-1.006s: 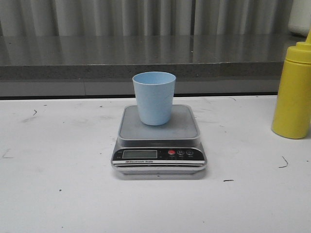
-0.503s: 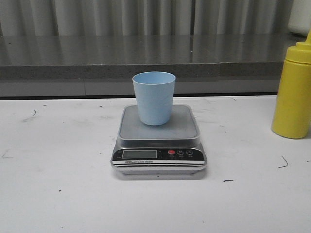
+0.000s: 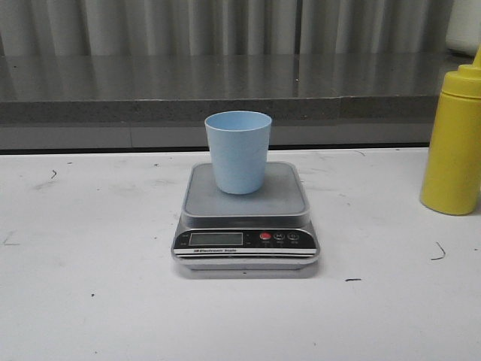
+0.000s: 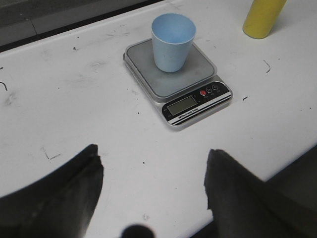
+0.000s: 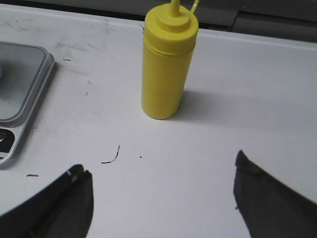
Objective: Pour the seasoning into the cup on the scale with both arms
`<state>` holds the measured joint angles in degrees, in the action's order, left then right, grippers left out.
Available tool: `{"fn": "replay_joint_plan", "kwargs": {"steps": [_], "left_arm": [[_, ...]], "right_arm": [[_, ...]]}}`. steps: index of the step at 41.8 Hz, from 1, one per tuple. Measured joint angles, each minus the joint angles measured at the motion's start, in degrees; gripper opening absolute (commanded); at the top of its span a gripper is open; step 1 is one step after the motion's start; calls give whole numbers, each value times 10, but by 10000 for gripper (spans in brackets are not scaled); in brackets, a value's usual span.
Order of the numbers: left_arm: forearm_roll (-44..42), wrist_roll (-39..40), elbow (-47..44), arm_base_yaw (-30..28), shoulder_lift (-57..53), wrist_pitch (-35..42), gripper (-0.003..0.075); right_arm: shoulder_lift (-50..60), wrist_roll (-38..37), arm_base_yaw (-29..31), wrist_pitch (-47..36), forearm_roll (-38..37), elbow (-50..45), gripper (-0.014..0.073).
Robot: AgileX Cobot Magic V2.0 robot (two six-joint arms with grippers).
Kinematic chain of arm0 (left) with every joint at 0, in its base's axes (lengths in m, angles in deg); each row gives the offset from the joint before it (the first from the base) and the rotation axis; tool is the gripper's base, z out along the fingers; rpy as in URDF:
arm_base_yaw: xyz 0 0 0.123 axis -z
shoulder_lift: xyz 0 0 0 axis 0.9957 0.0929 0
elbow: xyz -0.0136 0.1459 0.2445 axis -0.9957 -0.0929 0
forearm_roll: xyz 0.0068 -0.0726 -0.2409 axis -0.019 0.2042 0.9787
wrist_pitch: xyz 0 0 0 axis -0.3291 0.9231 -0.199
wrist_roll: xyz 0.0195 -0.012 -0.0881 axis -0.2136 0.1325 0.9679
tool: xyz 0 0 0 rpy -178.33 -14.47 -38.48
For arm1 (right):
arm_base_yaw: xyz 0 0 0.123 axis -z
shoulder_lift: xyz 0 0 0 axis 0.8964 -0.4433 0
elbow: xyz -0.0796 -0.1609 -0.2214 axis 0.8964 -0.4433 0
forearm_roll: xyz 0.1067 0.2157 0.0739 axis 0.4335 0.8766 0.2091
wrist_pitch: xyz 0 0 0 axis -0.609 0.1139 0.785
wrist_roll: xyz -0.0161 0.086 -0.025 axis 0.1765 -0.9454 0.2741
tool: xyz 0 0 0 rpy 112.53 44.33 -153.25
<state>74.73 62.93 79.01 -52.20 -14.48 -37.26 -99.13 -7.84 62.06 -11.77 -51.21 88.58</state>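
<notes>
The pale blue cup (image 3: pixel 238 150) stands upright on the silver-grey scale (image 3: pixel 246 235) at the middle of the white table. The yellow seasoning bottle (image 3: pixel 453 143) stands upright at the right edge, its nozzle cut off by the frame. In the left wrist view the cup (image 4: pixel 172 42) and scale (image 4: pixel 198 99) lie well ahead of my left gripper (image 4: pixel 153 171), which is open and empty above the table. In the right wrist view the bottle (image 5: pixel 167 62) stands ahead of my right gripper (image 5: pixel 161 186), which is open and empty. Neither arm shows in the front view.
A grey ledge (image 3: pixel 225 83) with a corrugated wall behind runs along the table's back edge. The table's near edge shows in the left wrist view (image 4: pixel 277 171). The scale's corner (image 5: pixel 20 99) lies beside the bottle in the right wrist view.
</notes>
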Motion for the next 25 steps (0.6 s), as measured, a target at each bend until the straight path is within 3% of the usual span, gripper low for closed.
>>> {"fn": "replay_joint_plan", "kwargs": {"steps": [15, 25], "left_arm": [[0, 0, 0, 0, 0, 0, 438], [0, 0, 0, 0, 0, 0, 438]], "right_arm": [[-183, 0, 0, -126, 39, 15, 613], [-293, 0, 0, -318, 76, -45, 613]]}}
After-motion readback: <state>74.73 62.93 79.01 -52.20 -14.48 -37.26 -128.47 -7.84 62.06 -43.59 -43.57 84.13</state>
